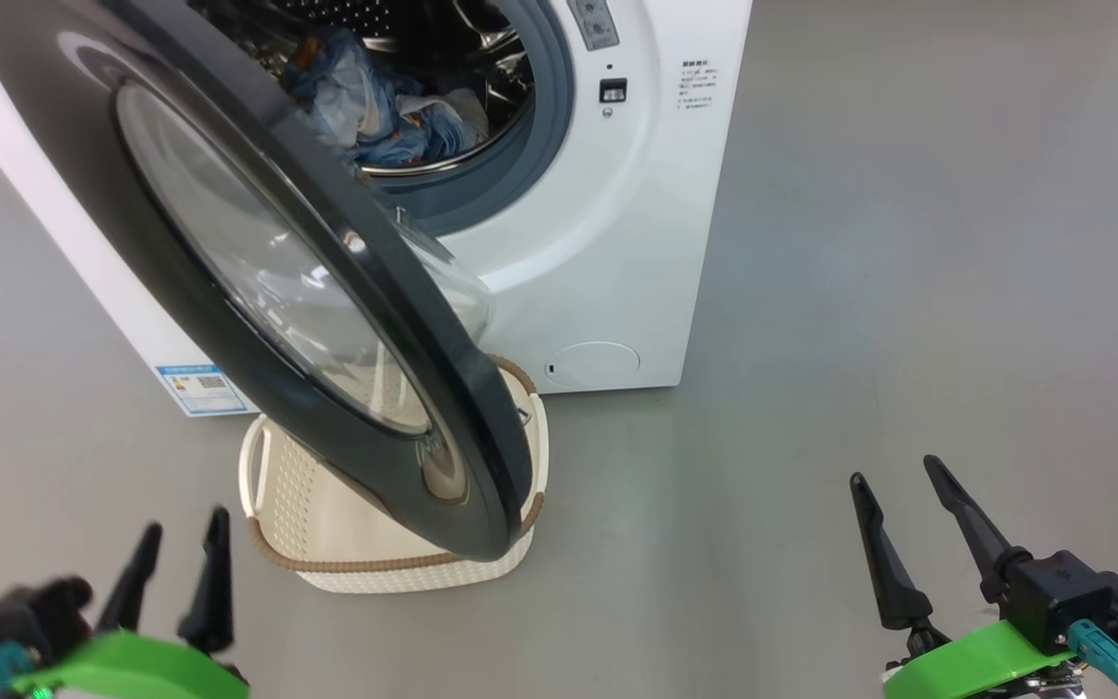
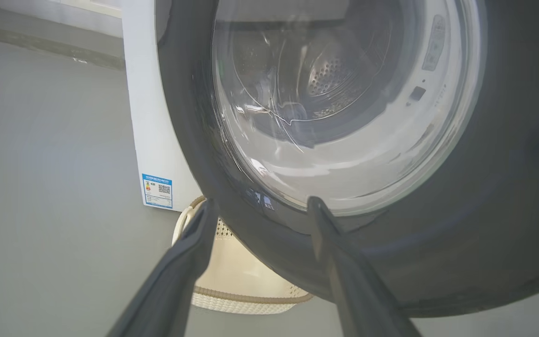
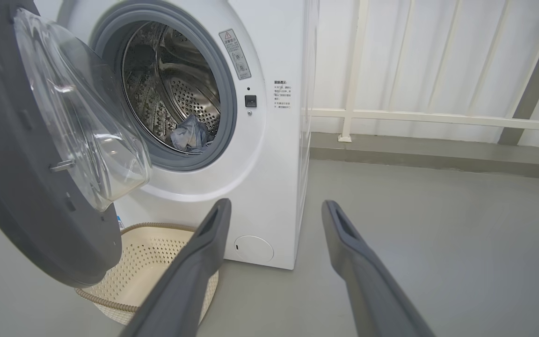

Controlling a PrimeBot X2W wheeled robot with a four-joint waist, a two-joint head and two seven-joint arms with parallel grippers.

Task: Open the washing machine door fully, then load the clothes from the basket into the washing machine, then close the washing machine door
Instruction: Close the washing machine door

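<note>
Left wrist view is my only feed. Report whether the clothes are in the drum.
Observer: The clothes lie inside the drum, on its bottom.
Operator: Check the basket's inside.
Observer: The basket looks empty in the part that the door does not hide.
Operator: Give me the right tool.
Observer: The right tool is open and empty, well apart from the door.
</note>
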